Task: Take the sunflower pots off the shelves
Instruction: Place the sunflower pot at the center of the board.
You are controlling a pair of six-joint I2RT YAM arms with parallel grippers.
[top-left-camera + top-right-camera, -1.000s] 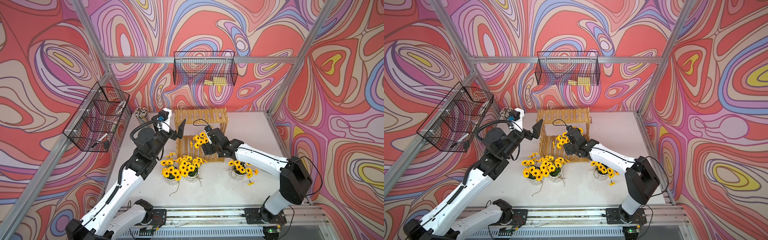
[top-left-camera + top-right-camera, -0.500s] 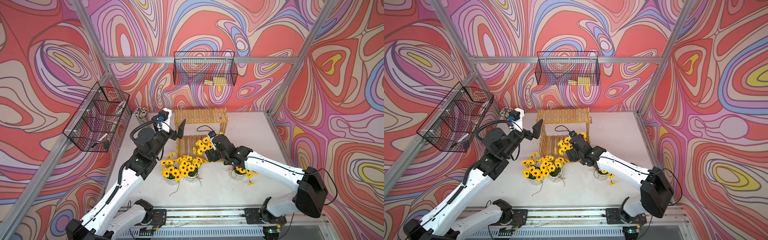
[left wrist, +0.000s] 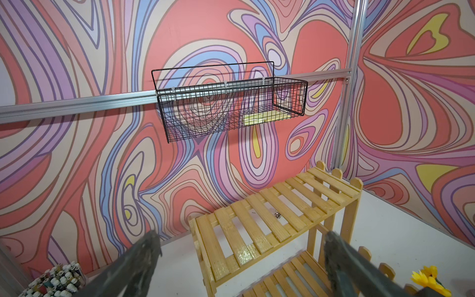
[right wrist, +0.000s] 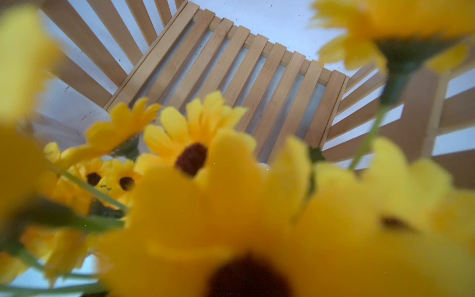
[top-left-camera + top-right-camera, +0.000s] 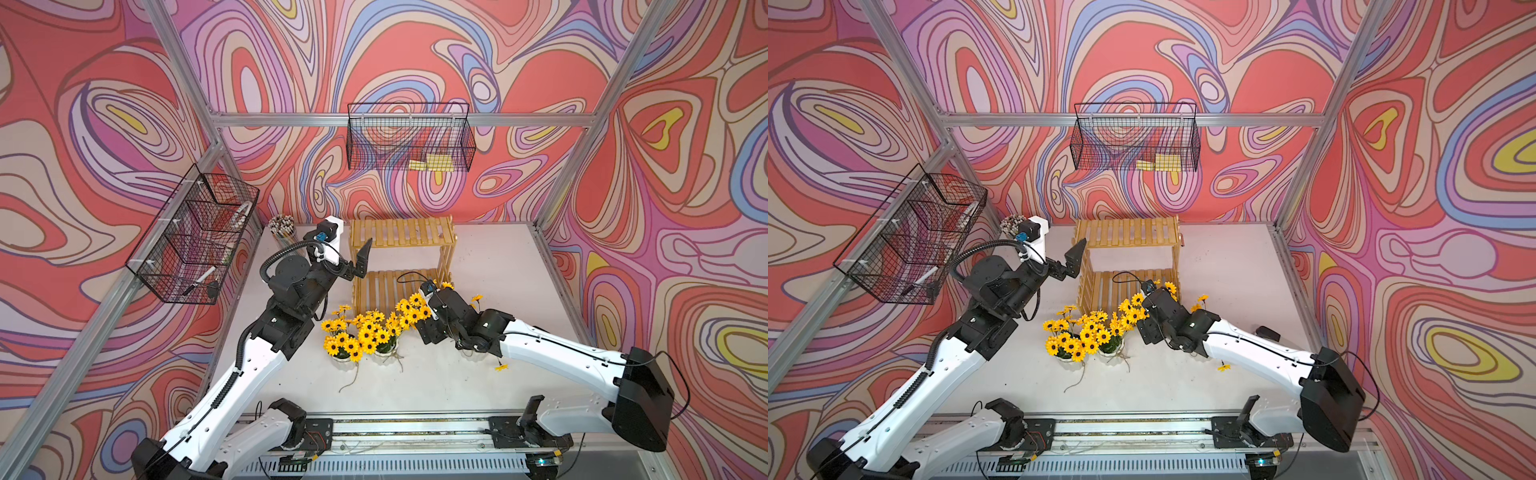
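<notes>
Left gripper (image 5: 362,261) gapes wide, holding nothing, beside the shelves (image 5: 401,232), both tiers bare. Two sunflower pots (image 5: 345,347) stand on the table (image 5: 415,386), and another bunch (image 5: 476,298) peeks out behind my right arm (image 5: 540,353). The last bunch (image 5: 409,311) crowds my right gripper (image 5: 419,322), and I cannot tell whether it has a grip. Probably only setting that one down remains.

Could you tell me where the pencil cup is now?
In both top views the pencil cup stands in the far left corner of the table, left of the shelves.
</notes>
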